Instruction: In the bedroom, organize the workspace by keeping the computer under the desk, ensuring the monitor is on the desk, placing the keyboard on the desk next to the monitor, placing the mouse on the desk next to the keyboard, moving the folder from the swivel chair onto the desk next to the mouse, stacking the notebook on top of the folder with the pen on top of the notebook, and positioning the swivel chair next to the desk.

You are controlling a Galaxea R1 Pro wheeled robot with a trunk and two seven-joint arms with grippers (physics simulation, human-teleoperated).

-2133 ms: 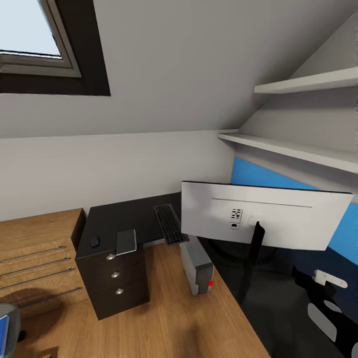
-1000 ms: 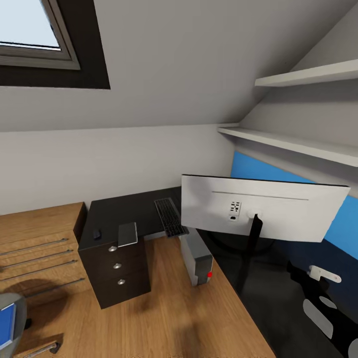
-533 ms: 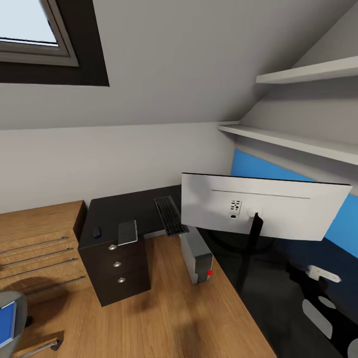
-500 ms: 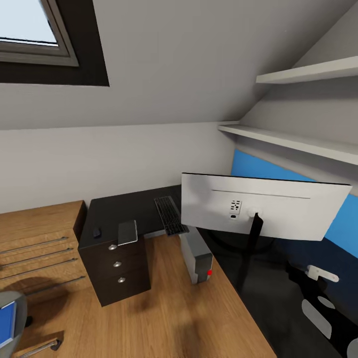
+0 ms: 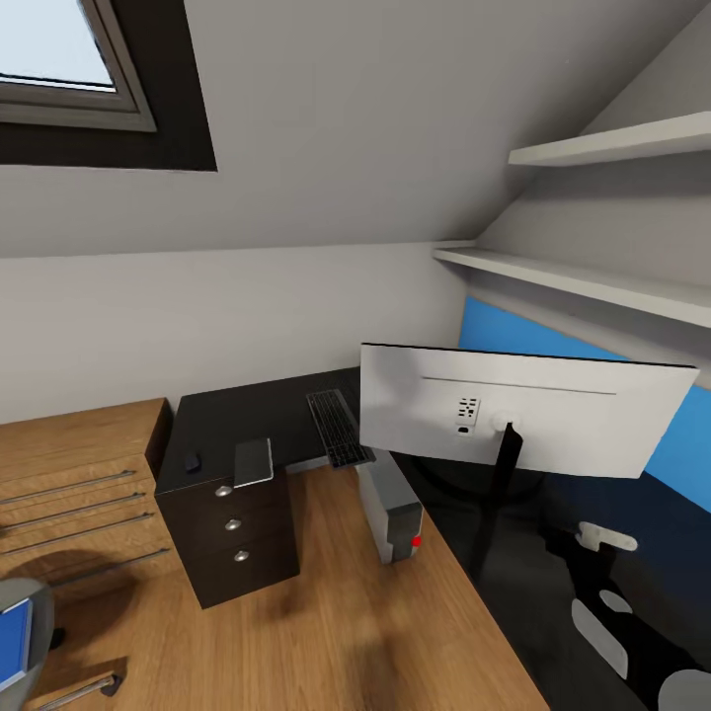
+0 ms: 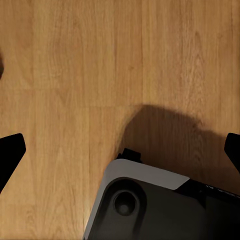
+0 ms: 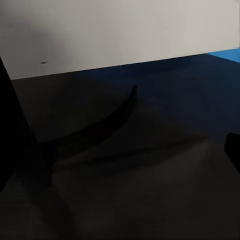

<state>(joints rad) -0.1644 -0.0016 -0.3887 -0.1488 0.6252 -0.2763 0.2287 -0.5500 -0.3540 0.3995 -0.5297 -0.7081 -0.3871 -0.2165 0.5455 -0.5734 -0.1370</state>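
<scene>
The monitor (image 5: pixel 523 420) stands on the black desk (image 5: pixel 247 420) with its white back toward me. The keyboard (image 5: pixel 338 429) lies on the desk to its left. Further left are the grey notebook (image 5: pixel 253 461) at the desk's edge and the small mouse (image 5: pixel 192 461). The grey computer (image 5: pixel 390 509) stands on the floor under the desk. At the lower left corner are the swivel chair (image 5: pixel 22 617) and the blue folder (image 5: pixel 10 647) on it. My right arm (image 5: pixel 607 632) reaches over the desk. My right gripper (image 7: pixel 125 150) is open above the desk top near the monitor's ring base. My left gripper (image 6: pixel 120 150) hangs open over the floor.
A black drawer unit (image 5: pixel 235 548) with silver knobs stands under the desk's left end. A low wooden shelf unit (image 5: pixel 69 474) sits beside it. White wall shelves (image 5: pixel 592 286) hang above the monitor, with a blue wall panel (image 5: pixel 513 341) behind it. Wood floor (image 5: pixel 326 612) lies between me and the desk.
The view tipped down a little early on, then held still. My right arm has moved left over the desk, closer to the monitor's stand. The desk's things have not moved.
</scene>
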